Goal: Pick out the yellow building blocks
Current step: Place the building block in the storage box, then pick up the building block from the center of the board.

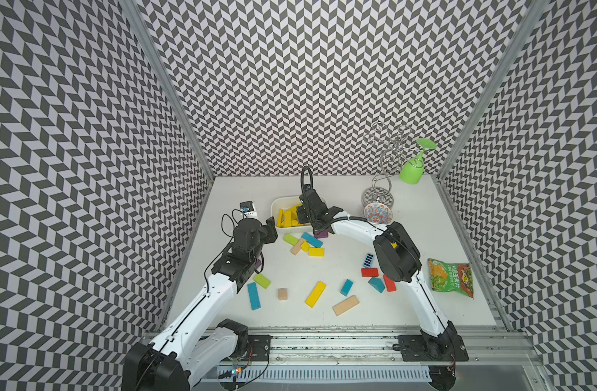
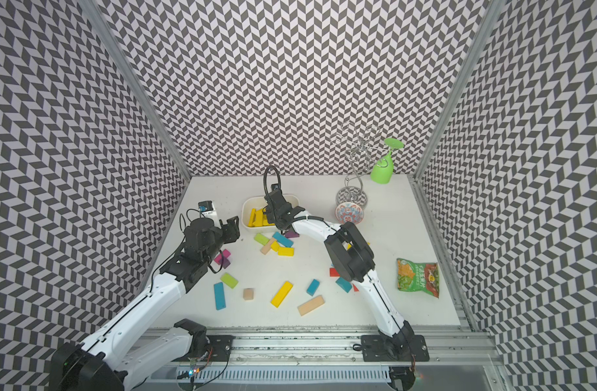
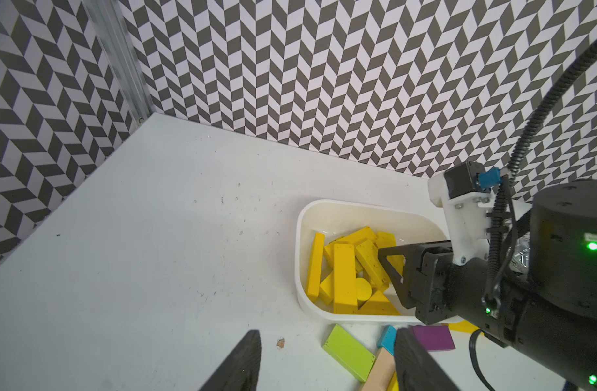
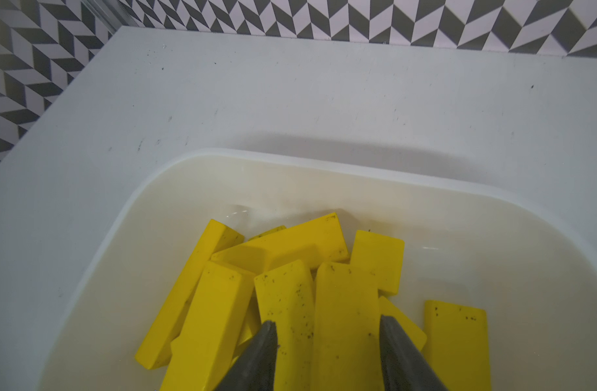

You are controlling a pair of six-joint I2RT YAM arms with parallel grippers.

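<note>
In both top views the white tub (image 1: 276, 203) holds a heap of yellow blocks (image 1: 286, 218). The right gripper (image 1: 302, 216) hangs over the tub and the left gripper (image 1: 272, 230) is just beside it. A long yellow bar (image 1: 315, 294) and a short yellow brick (image 1: 316, 251) lie in front of the tub (among other colours). In the left wrist view the left gripper (image 3: 327, 335) is spread and empty. In the right wrist view the right gripper (image 4: 325, 326) is spread above the heap, clamping nothing.

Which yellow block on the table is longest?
The yellow bar near the front, between the plain wooden cube and a teal block; the others are short.
</note>
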